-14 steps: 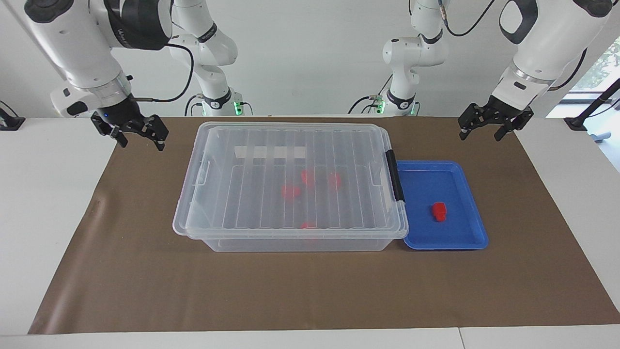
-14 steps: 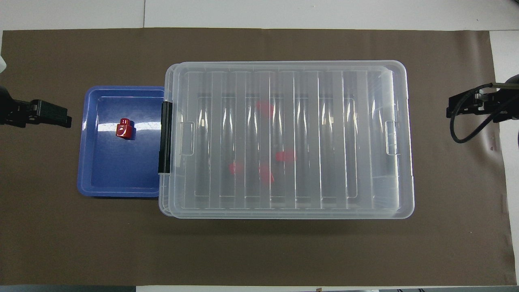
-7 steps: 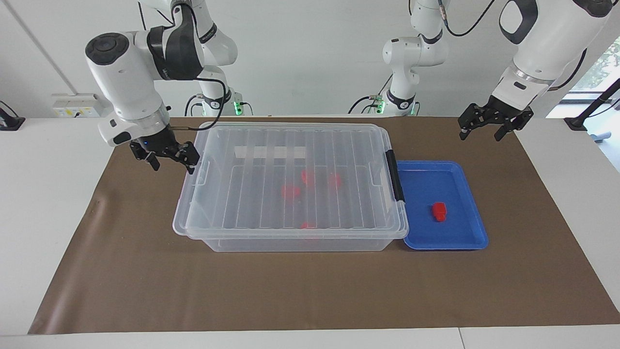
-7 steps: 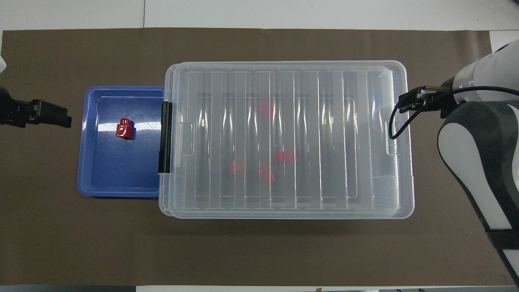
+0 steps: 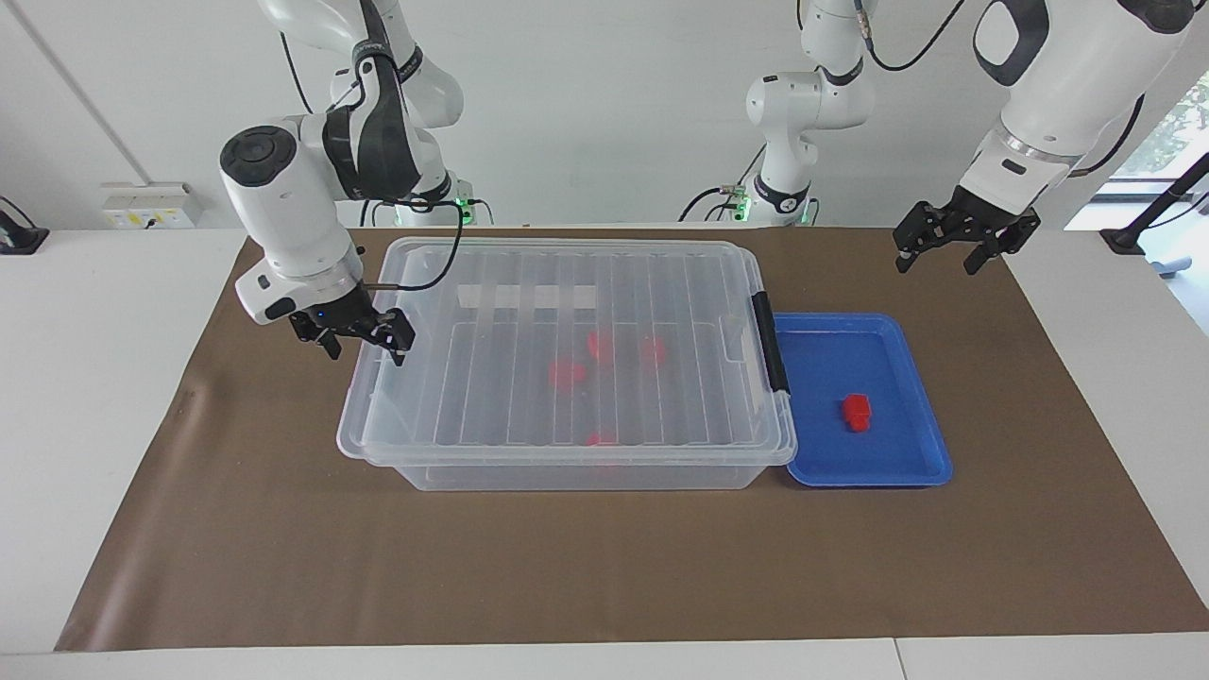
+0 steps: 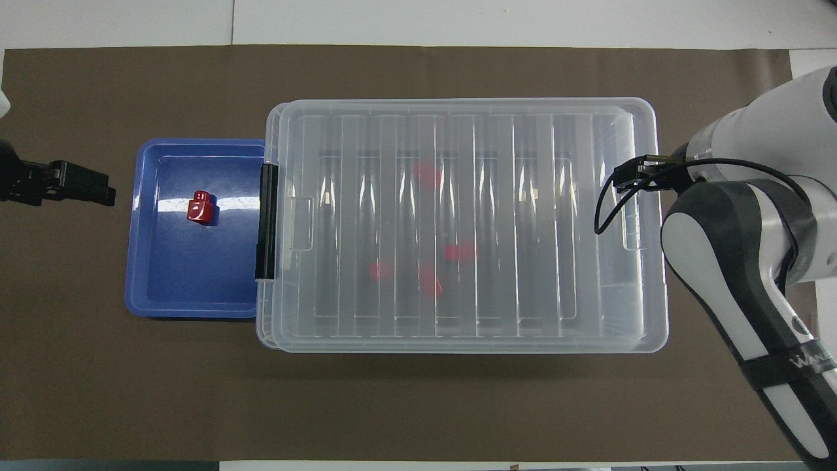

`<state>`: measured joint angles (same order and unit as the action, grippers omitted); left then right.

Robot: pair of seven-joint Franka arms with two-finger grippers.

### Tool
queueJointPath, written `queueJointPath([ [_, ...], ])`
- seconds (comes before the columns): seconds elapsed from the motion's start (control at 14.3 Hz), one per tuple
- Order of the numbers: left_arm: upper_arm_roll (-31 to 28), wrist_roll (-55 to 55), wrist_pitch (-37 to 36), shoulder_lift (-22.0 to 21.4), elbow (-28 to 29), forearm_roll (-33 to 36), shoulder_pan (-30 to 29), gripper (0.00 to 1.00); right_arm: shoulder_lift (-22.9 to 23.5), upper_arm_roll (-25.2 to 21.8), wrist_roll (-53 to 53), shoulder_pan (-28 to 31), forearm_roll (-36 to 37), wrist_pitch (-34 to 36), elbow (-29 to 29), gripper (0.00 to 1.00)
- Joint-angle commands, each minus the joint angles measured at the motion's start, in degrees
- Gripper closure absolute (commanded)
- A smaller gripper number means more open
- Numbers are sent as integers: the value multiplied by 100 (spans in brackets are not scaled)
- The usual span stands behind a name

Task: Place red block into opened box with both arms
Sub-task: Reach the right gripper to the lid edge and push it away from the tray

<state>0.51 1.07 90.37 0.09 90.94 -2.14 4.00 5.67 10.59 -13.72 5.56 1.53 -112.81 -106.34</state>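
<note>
A small red block (image 5: 857, 412) (image 6: 200, 207) lies in the shallow blue tray (image 5: 888, 472) (image 6: 150, 288), which stands against the box at the left arm's end. The clear box (image 5: 567, 451) (image 6: 654, 327) has its ribbed lid on, and several red blocks (image 5: 567, 375) (image 6: 428, 175) show through it. My right gripper (image 5: 368, 355) (image 6: 631, 180) is open and hangs just over the lid's edge at the box's end toward the right arm. Open as well, my left gripper (image 5: 935, 267) (image 6: 98, 190) waits in the air over the brown mat beside the tray.
A black latch handle (image 5: 774, 342) (image 6: 266, 222) clamps the box's end next to the tray. The brown mat (image 5: 604, 567) (image 6: 418, 405) covers the table under everything. The right arm's forearm (image 6: 726, 275) reaches over the mat beside the box.
The right arm has swung in from the mat's edge and come down to the box's end. The left arm, the block and the box have not moved.
</note>
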Motion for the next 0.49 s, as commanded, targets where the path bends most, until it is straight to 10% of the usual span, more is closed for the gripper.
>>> queueJointPath([
  [0.0, -33, 95, 16, -132, 135, -85, -22, 0, -171, -31, 238, 77, 6, -119, -325, 0],
  [0.42, -33, 113, 866, -360, 888, -50, -4, 0, -180, -417, 940, 86, 6, -127, -414, 0],
])
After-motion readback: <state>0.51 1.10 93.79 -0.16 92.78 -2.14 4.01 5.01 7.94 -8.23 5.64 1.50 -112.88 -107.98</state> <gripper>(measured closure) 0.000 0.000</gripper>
